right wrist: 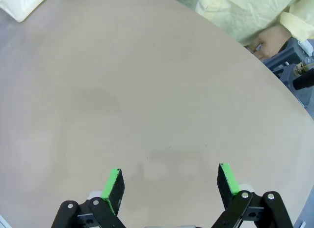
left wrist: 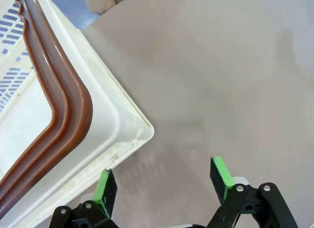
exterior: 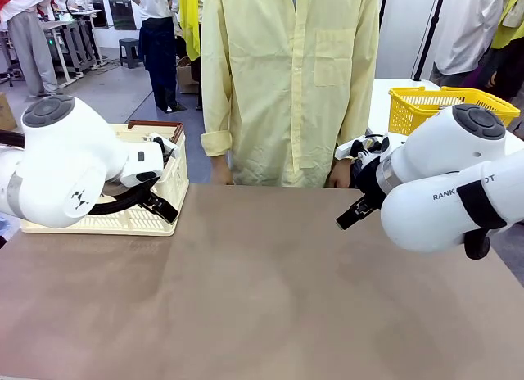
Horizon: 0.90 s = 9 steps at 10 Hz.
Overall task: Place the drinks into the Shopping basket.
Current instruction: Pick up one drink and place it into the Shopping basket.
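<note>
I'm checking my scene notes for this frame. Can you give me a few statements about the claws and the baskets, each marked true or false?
1. The left claw and the right claw both stand open, holding nothing. True.
2. The left claw is beside a corner of the Shopping basket. True.
3. The right claw hangs over the Shopping basket. False: it is over the bare table.
4. The yellow mesh basket sits on the brown table against the cream one. False: it stands farther off, behind the right arm, on a white surface.
5. A person stands at the table's far side. True.
</note>
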Each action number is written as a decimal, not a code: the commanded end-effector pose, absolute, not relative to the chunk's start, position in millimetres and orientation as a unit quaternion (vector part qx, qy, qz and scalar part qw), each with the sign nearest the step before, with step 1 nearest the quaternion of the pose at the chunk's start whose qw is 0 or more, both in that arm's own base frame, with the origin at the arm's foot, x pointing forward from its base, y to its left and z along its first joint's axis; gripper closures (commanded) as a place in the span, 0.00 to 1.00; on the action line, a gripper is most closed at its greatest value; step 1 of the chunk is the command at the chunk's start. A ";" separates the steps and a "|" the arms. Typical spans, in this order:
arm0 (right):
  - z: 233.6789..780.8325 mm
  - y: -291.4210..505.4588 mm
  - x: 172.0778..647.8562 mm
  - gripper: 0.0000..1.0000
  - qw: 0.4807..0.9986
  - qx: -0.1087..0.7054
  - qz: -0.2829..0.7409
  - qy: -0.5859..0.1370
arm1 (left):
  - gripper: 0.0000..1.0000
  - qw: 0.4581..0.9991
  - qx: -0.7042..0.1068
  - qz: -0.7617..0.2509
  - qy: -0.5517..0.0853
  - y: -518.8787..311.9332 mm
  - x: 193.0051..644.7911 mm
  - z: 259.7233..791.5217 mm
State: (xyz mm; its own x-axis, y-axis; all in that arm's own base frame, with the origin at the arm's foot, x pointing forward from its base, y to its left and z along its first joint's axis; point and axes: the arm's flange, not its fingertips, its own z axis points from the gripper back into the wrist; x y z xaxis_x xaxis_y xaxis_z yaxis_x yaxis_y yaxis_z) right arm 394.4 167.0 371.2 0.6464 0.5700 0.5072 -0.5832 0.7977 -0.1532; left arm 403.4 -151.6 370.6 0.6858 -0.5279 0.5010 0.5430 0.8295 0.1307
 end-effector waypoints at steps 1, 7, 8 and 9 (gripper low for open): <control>375.4 167.2 385.6 0.00 0.946 0.070 0.244 -0.204 | 0.00 0.925 -0.088 -0.310 -0.204 -153.7 392.4 387.7; 495.3 46.4 289.3 0.00 0.841 0.509 0.098 -0.155 | 0.00 0.818 -0.486 -0.296 -0.081 -70.0 344.4 504.3; 502.4 2.7 266.9 0.00 0.813 0.542 0.063 -0.202 | 0.00 0.813 -0.511 -0.246 -0.132 -11.5 339.5 520.0; 495.1 -46.4 246.0 0.00 0.792 0.559 0.008 -0.246 | 0.00 0.800 -0.545 -0.160 -0.193 60.1 327.8 519.1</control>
State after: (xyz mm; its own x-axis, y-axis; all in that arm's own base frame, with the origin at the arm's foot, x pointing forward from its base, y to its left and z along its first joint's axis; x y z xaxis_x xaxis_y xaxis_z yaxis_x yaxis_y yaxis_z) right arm 288.2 -6.3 552.3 0.9154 -0.1168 0.3852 -0.3031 0.4296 0.8506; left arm 324.9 10.9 531.0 0.8440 -0.2506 0.4742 0.5352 0.3366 -0.7748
